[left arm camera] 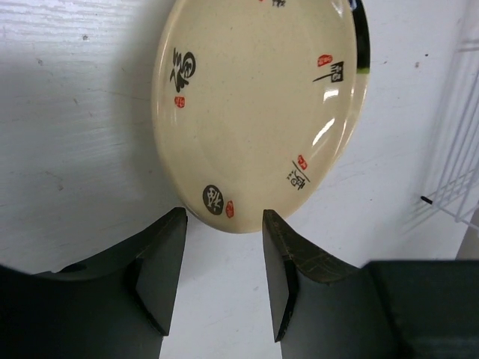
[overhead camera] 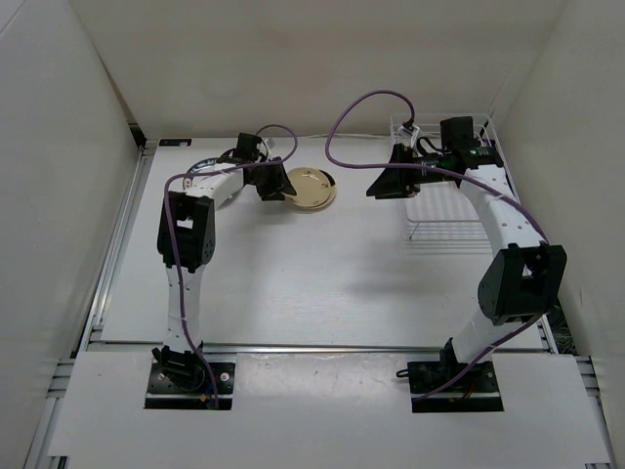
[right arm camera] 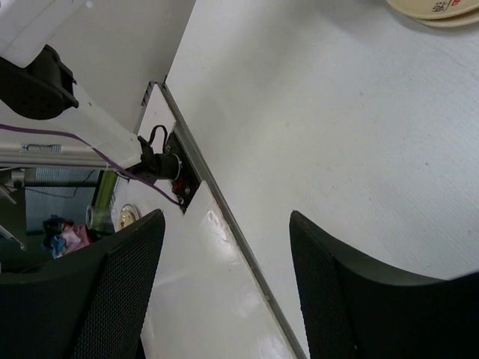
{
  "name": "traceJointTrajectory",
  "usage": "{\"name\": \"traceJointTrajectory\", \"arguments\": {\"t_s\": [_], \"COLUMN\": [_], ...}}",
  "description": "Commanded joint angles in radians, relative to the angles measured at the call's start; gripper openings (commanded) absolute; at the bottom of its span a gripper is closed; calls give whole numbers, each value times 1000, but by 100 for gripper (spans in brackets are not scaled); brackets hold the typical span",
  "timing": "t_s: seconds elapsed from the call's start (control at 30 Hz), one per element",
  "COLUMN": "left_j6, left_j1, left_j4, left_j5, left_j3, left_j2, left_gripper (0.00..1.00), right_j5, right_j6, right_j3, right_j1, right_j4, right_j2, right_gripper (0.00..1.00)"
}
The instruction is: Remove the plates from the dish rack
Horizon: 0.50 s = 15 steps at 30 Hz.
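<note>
White walls [overhead camera: 293, 59] box in the pale table [overhead camera: 293, 283] in the top view. The dish rack [overhead camera: 451, 210] sits at upper right, and I see no plates in its exposed part, though the right arm hides its far end. A cream plate [overhead camera: 311, 188] lies flat at upper centre, with the left gripper [overhead camera: 274, 185] at its left rim and the right gripper [overhead camera: 386, 186] hovering just left of the rack. Left wrist view: the fingers [left arm camera: 166, 262] are spread with nothing between them and the plate's rim sits just past their tips, so I judge this plate set down. Right wrist view: jaws wide and empty over bare table, plates at the upper right corner. Next I'd check the rack's hidden end before reaching in.
</note>
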Motion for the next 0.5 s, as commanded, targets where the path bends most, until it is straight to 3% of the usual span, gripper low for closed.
{"name": "traceJointTrajectory", "arguments": {"t_s": [0.0,0.37,0.47], "left_j6": [43,95,104], "left_j1": [-9,-38,-38], "left_j4": [-28,-28,-38], "left_j5": [-63,-93,-113], "left_j3": [28,31,14], "left_j2": [-74,-76,-103], "left_gripper": [56,60,60], "right_j5": [-35,233,446], "right_j6": [-8,-29,-47], "right_j3": [-6,52,83], "right_j1": [-1,-1,-1], "right_j4": [30,20,20], "right_j2": [-43,-43,-43], "right_gripper": [72,73,74]}}
